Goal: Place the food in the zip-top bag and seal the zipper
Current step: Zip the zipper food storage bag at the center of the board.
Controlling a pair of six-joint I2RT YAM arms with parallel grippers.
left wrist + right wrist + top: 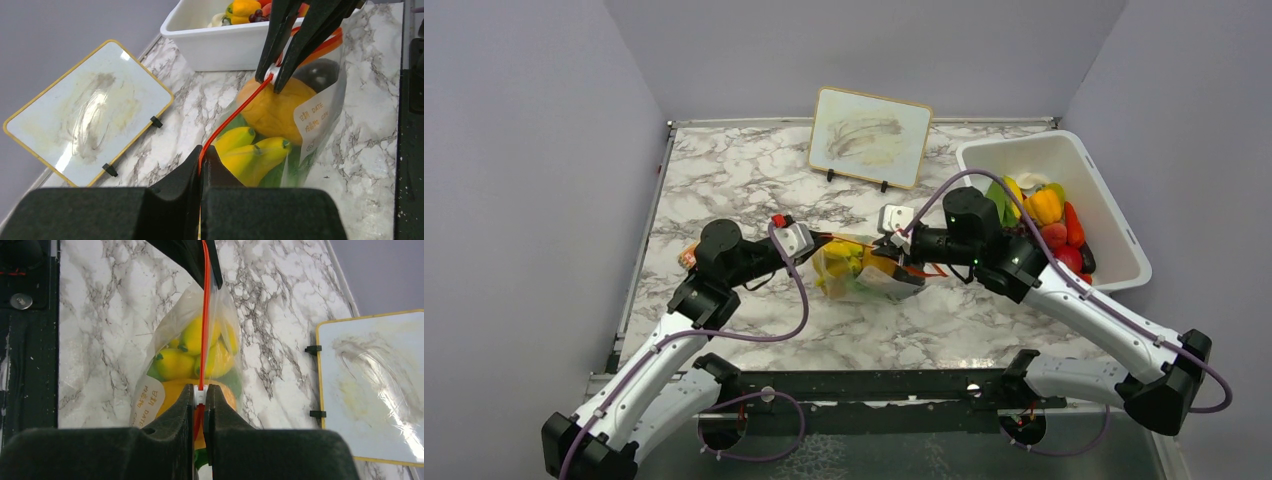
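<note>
The clear zip-top bag (864, 272) hangs between both grippers at mid table, holding a yellow banana (250, 152), an orange pepper (272, 110) and green lettuce (290, 167). Its red-orange zipper (235, 117) runs taut between the jaws. My left gripper (202, 155) is shut on the zipper's left end. My right gripper (199, 396) is shut on the white slider (199, 396) on the zipper, above the orange pepper (170, 392). The bag also shows in the right wrist view (190, 340). More food (1049, 215) lies in the white tub.
A white rectangular tub (1114, 215) stands at the right. A small whiteboard (869, 135) on clips leans at the back centre. A small orange object (688, 257) lies by the left arm. Grey walls enclose the marble table (724, 180).
</note>
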